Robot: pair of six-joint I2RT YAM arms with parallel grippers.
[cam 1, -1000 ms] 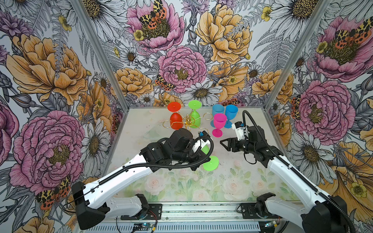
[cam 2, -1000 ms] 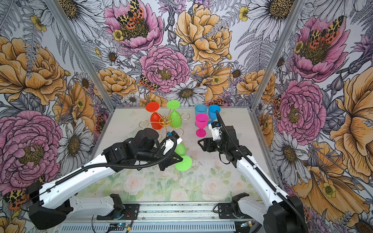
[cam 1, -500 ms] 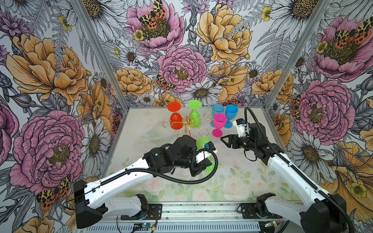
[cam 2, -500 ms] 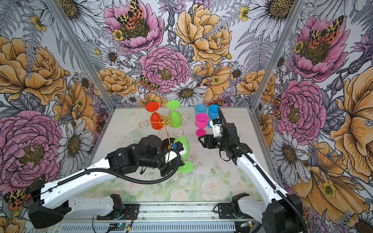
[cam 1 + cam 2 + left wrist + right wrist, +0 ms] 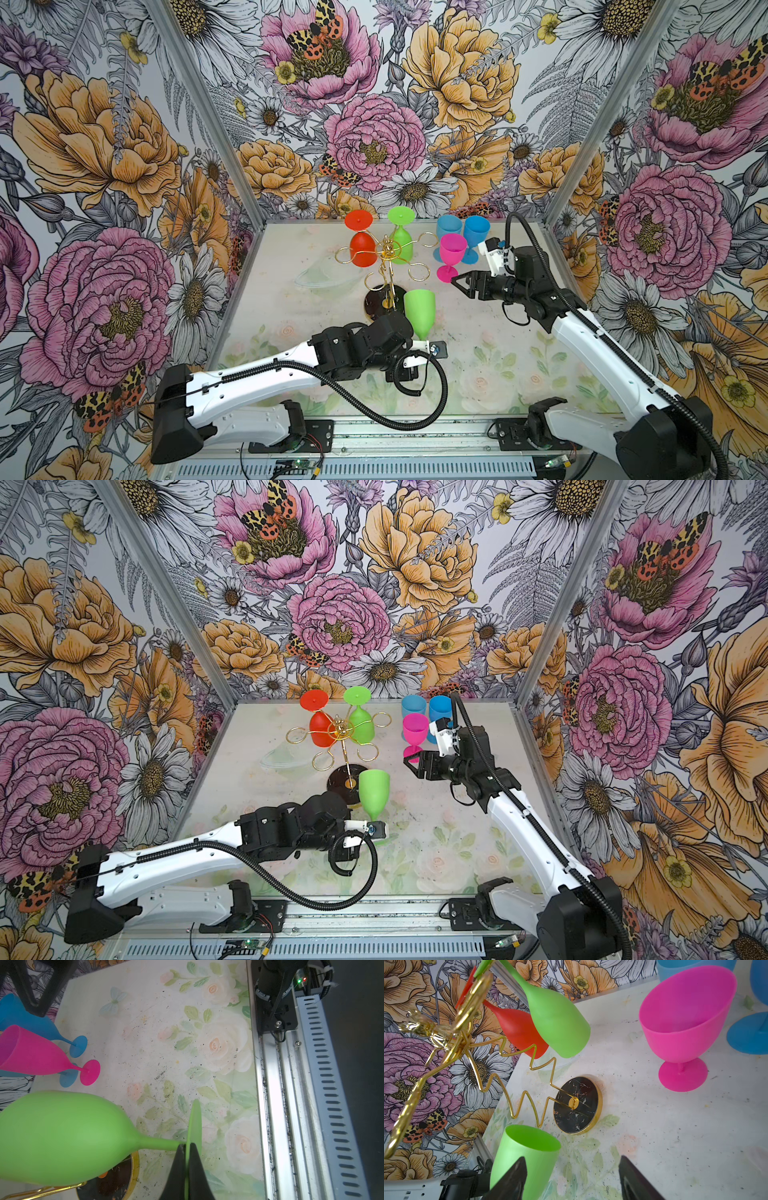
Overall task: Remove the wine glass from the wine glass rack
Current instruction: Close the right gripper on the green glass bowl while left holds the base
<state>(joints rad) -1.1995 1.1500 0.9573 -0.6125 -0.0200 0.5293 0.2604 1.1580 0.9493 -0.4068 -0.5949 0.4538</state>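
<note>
Near the middle of the table [image 5: 498,353], just beside the base of the wine glass rack [image 5: 386,253], a green wine glass [image 5: 419,311] is tilted and already off the loops; only setting down and release appear left. The left gripper [image 5: 187,1147] pinches its foot; the right gripper [image 5: 572,1157] gapes empty nearby.

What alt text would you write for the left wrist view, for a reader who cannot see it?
The left gripper is shut on the foot of the green wine glass, over a floral table. Past it stand a pink glass and blue glasses, and the black, gold-rimmed base of the wine glass rack shows behind the green bowl.
</note>
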